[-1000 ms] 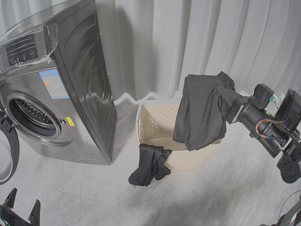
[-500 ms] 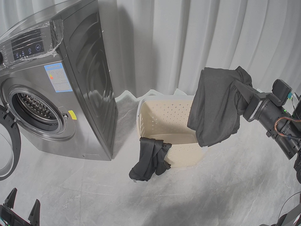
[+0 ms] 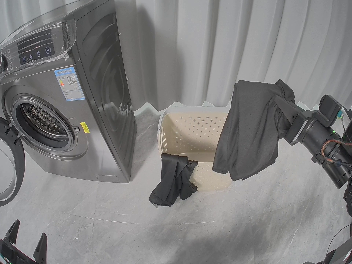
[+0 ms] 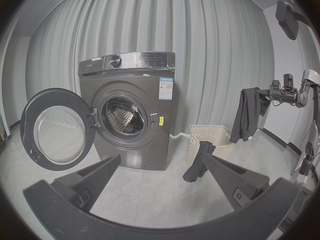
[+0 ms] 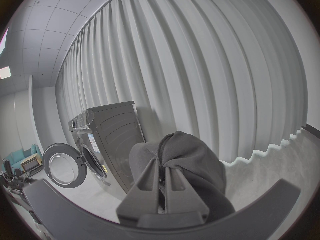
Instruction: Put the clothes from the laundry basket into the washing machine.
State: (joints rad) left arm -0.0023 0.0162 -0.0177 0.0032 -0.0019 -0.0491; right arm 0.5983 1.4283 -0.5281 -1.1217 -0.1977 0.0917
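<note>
Holding the dark garment [image 3: 249, 136], my right gripper [image 3: 285, 106] stays clenched at the right of the frame. The cloth hangs clear of the floor, and its lower edge overlaps the right rim of the laundry basket [image 3: 183, 129]. Over the last second the whole head view has shifted, which is camera motion. The washing machine [image 3: 91, 92] at upper left now shows more of its drum opening [image 3: 42, 125], and the door [image 3: 9, 165] is open. I judge the carry to the drum is not yet under way. A second garment [image 3: 174, 180] is draped over the basket's front rim. My left gripper [image 3: 25, 241], at lower left, is spread and empty.
</note>
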